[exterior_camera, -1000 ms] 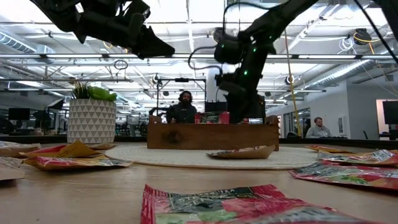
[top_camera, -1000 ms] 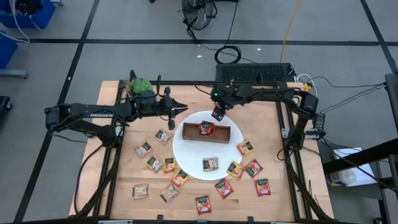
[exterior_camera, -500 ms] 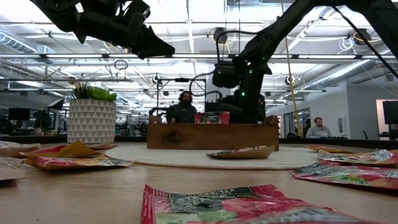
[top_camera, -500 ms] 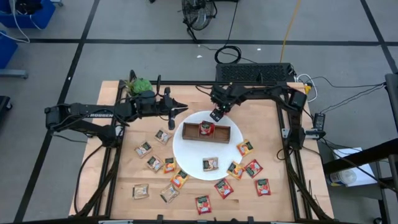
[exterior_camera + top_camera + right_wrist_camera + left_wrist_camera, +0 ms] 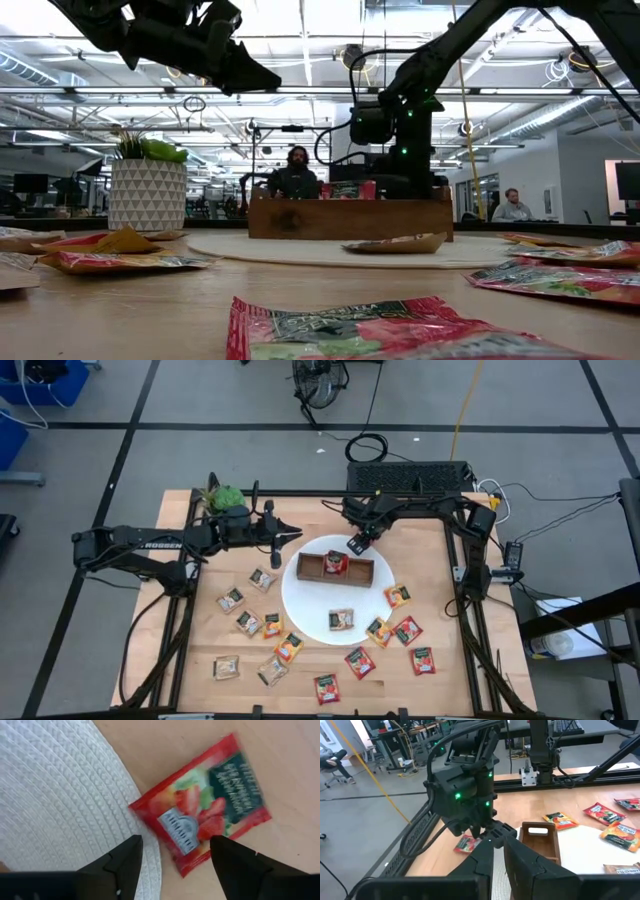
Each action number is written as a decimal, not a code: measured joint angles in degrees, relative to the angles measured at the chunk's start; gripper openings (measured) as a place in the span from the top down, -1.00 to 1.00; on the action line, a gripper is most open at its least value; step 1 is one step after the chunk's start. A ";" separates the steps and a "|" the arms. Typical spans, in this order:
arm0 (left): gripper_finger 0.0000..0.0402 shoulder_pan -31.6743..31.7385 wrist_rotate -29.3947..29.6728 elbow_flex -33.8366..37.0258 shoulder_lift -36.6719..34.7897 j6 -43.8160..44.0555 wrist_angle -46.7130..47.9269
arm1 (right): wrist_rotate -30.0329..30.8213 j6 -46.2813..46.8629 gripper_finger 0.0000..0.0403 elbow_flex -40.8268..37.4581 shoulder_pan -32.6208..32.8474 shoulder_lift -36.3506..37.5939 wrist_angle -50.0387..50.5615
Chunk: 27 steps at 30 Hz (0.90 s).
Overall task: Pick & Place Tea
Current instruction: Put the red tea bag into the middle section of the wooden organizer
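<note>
The right end effector (image 5: pixel 358 544) hangs low over the far part of the pale wooden surface (image 5: pixel 440 600), just beyond the far rim of the big round white woven plate (image 5: pixel 305 607). Its two dark fingers (image 5: pixel 239 865) stand apart, and between them the right wrist view shows a flat red strawberry-printed tea sachet (image 5: pixel 201 818) lying on the wood, one corner against the plate's edge; neither finger touches it.

On the plate sits a brown three-compartment wooden tray (image 5: pixel 334 567), with another red sachet (image 5: pixel 335 564) in its middle compartment. A pale sachet (image 5: pixel 341 620) lies flat on the plate nearer the front edge.

The remaining red, orange-yellow and beige tea sachets (image 5: pixel 360 662) are scattered flat on the surface around the plate's left, front and right sides.

The left end effector (image 5: pixel 287 533) hovers above the surface toward the far left, beside a green plant in a white patterned pot (image 5: pixel 222 497), its fingers nearly together and holding nothing.
</note>
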State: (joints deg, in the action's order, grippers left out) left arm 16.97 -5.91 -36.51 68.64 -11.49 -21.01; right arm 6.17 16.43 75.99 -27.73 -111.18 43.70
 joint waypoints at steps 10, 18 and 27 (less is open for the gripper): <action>0.76 0.00 0.00 0.00 0.00 0.00 -0.03 | -0.15 -1.38 0.34 0.00 0.04 0.00 -0.21; 0.76 0.00 0.00 -0.01 0.00 0.00 -0.03 | -0.19 -5.67 0.93 -0.02 0.11 0.00 -2.47; 0.76 0.00 0.00 -0.02 0.00 -0.02 -0.02 | -0.13 -9.48 0.93 -0.07 2.43 1.42 -3.18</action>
State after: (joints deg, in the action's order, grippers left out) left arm 16.97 -5.91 -36.53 68.64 -11.51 -21.03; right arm 6.05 6.94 75.92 -25.30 -109.75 40.52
